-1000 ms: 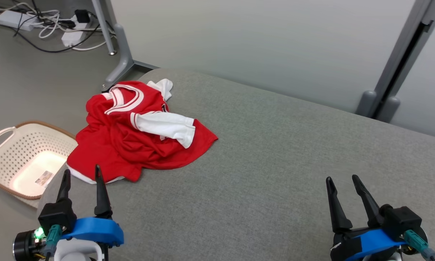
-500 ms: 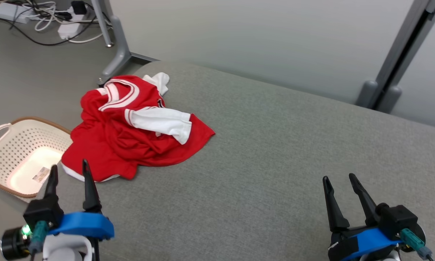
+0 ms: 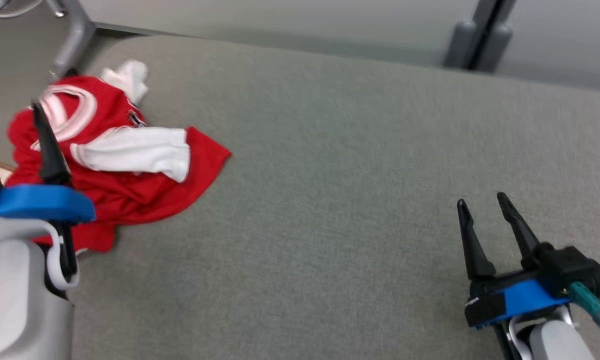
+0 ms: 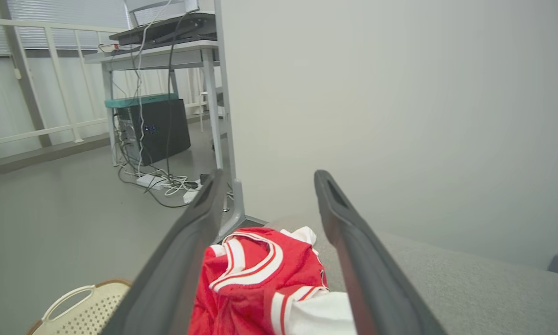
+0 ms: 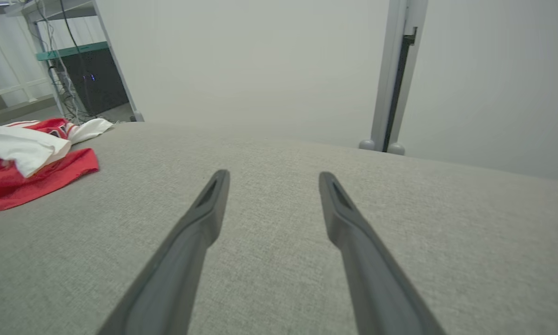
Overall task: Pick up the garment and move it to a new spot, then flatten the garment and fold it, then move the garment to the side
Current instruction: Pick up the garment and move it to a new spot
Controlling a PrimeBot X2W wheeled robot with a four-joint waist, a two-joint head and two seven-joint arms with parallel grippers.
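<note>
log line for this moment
stage: pre-grasp | left gripper: open, near garment | right gripper: open, apart | garment: crumpled on grey cushion, unheld

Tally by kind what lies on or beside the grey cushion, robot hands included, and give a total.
Shirt, red and white: 1
Basket: 1
Hands: 2, the left hand and the right hand, both open
Total: 4

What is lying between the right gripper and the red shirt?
Nothing. The head view shows bare grey cushion all the way from the right gripper to the red shirt.
</note>
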